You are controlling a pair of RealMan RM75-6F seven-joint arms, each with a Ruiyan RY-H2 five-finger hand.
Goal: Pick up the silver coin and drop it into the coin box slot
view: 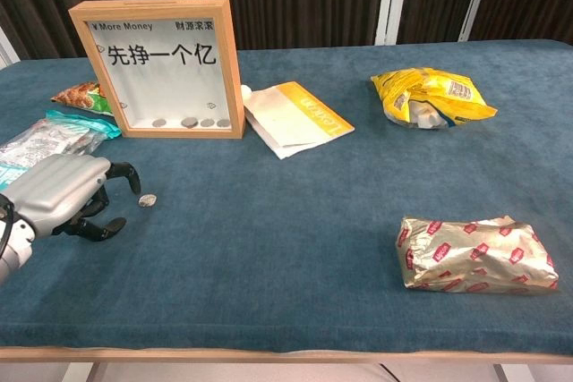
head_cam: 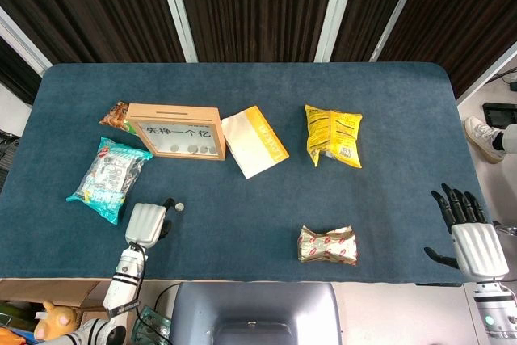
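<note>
The left hand (head_cam: 148,222) has a smooth, pale silver-grey back plate, rounded at the corners; its fingers (view: 115,173) are black and segmented, glossy at the tips; at its six o'clock a slim silver-white forearm (head_cam: 125,276) carries a dark band and a black round fitting near the lower end. The right hand (head_cam: 469,236) shows a ribbed silver-grey back plate with lengthwise grooves; black fingers (head_cam: 458,204) at twelve o'clock; a pale wrist with a small teal dot at six o'clock.
</note>
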